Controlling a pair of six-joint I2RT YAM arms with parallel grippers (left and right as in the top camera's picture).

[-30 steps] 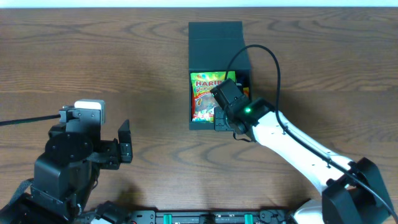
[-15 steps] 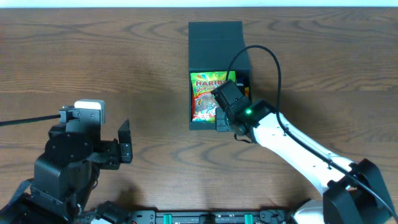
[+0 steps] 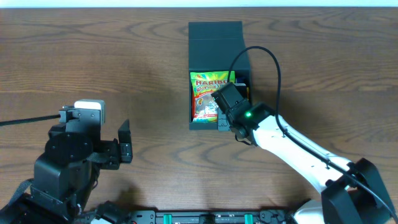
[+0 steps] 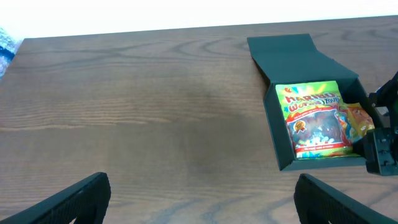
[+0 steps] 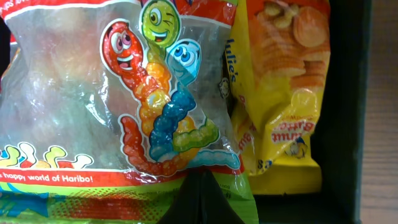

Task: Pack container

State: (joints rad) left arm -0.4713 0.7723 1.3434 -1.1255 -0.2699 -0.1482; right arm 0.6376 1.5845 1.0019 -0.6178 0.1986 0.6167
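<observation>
Viewing from overhead: the box (image 3: 214, 38) sits on the wood surface (image 3: 93, 62), lid flap laid open on its far side. The right arm (image 3: 292, 146) reaches to the box's near edge. The right jaws are hidden under the wrist here, over the near right corner. A gummy bag (image 3: 207, 96) lies flat inside, just ahead and left of the right jaws. A sliver of yellow snack pack (image 3: 245, 92) shows beside it, against the right wall. The left arm (image 3: 74, 149) is well apart from the box; the left jaws are spread wide with nothing between them.

Left wrist view: both fingers (image 4: 68, 199) sit at the bottom corners of the frame, wide apart and empty. The box (image 4: 292, 50) is ahead of the left jaws and off to the right, well apart. The gummy bag (image 4: 314, 121) and yellow pack (image 4: 357, 119) lie side by side in it, touching.

Right wrist view: the fingers (image 5: 199, 200) are pressed together into one dark wedge, no gap, nothing seen clamped. The wedge tip meets the bottom edge of the gummy bag (image 5: 93, 93), directly ahead. The yellow pack (image 5: 292, 93) is ahead to the right, its left edge under the bag. The dark box wall (image 5: 351, 93) is right of that.
</observation>
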